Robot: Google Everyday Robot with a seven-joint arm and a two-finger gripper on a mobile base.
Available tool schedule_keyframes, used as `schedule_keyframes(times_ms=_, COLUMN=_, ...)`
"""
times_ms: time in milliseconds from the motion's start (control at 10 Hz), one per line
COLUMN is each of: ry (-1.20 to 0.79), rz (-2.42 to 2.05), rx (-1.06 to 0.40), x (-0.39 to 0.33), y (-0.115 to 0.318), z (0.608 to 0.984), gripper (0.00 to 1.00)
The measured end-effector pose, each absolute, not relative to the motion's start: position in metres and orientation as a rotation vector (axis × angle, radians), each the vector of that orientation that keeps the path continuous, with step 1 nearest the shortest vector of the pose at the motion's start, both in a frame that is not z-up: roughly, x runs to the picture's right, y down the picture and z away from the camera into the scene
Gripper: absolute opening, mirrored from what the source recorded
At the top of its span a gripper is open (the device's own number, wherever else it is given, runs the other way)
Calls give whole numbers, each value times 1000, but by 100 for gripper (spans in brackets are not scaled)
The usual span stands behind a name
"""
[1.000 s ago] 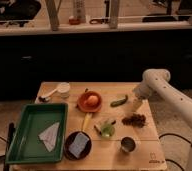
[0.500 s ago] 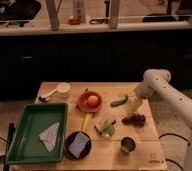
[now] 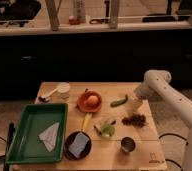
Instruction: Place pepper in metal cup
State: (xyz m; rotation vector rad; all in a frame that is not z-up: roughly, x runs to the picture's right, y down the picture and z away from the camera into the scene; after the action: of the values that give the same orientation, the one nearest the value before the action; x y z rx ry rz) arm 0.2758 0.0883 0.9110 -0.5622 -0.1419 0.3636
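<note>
A green pepper (image 3: 118, 101) lies on the wooden table (image 3: 74, 90), right of the orange plate. The metal cup (image 3: 127, 145) stands near the table's front right, empty as far as I can see. My white arm comes in from the right, and the gripper (image 3: 137, 104) hangs over the table just right of the pepper, above the dark cluster.
An orange plate (image 3: 89, 101) holds an orange fruit. A green tray (image 3: 35, 131) with a white napkin sits front left. A dark bowl (image 3: 78, 145) with a sponge, a green item (image 3: 107, 129), a dark cluster (image 3: 134, 120) and a white cup with a spoon (image 3: 63, 90) are also there.
</note>
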Motion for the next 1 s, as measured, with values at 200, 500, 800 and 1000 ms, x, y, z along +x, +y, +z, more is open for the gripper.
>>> schedule_keyframes(times_ms=200, ry=-142, rz=391, rx=-565, x=279, y=90, z=914, gripper=80)
schedule_keyframes(times_ms=500, ry=-186, rz=310, rx=-562, x=268, y=88, z=916, gripper=80)
schedule_keyframes(times_ms=800, ry=-226, rz=225, rx=-563, x=260, y=89, z=917, gripper=80)
schedule_keyframes(times_ms=1000, ry=-251, rz=176, rx=-567, x=250, y=90, z=918, gripper=80)
